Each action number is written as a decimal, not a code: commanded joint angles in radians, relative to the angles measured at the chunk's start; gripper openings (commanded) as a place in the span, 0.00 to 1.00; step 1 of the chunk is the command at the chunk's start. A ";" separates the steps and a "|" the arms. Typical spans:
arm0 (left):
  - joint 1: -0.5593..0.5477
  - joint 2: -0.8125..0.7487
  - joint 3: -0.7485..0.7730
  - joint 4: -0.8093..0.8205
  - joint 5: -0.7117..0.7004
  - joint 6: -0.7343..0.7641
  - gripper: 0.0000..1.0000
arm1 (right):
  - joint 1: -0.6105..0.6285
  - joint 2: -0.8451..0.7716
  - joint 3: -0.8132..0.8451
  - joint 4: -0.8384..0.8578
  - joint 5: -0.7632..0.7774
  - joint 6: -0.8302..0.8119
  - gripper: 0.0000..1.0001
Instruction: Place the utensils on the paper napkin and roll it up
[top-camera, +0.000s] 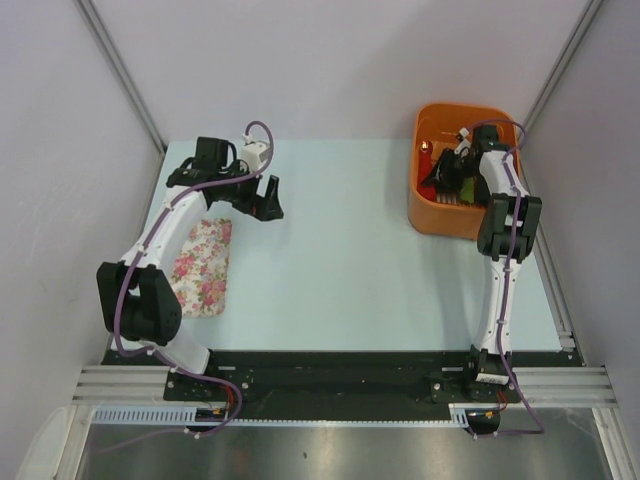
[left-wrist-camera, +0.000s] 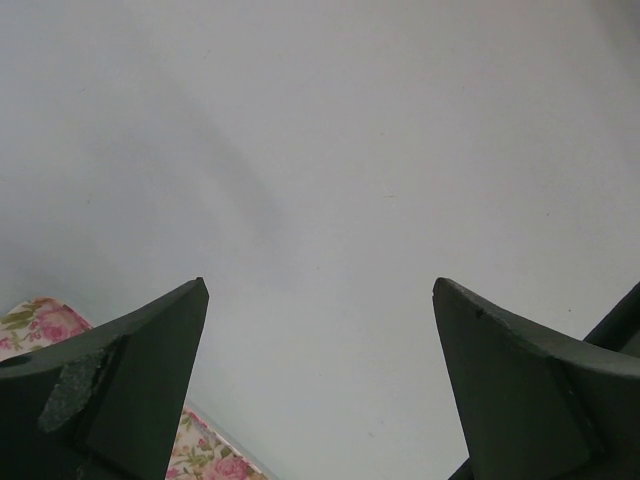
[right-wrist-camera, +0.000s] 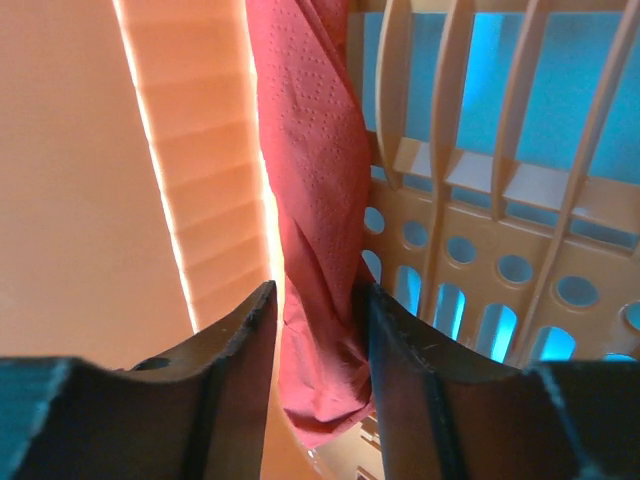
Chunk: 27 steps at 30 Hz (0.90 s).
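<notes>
Two napkins show on my screens, and neither carries a utensil that I can see. A floral napkin (top-camera: 201, 267) lies flat near the table's (top-camera: 340, 260) left edge, partly under my left arm. A red napkin (right-wrist-camera: 315, 230), twisted or rolled, sits in the orange bin (top-camera: 440, 215) at the far right corner, between the fingers of my right gripper (right-wrist-camera: 318, 345). Those fingers are opening around it: a gap shows between the left finger and the red paper in the right wrist view.

My left gripper (left-wrist-camera: 320, 330) hangs over bare table just past the floral napkin, its fingers spread wide with nothing between them.

I cannot make out any utensils. The bin holds dark items in the top view, but the arm covers most of them and they are too small to name. I also cannot tell whether the red twist has anything wrapped inside.

My judgement: this fits a finished roll being dropped into the bin. The flat floral napkin has nothing on it and no roll in it.
</notes>
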 joint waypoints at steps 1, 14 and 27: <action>0.018 -0.022 0.020 0.025 0.020 -0.017 1.00 | 0.007 -0.053 0.044 -0.010 0.035 -0.010 0.47; 0.038 -0.091 -0.034 0.167 -0.054 -0.066 1.00 | 0.004 -0.125 0.061 -0.007 0.095 -0.048 0.80; 0.042 -0.145 -0.011 0.226 -0.106 -0.165 1.00 | 0.005 -0.288 0.047 0.039 0.063 -0.123 1.00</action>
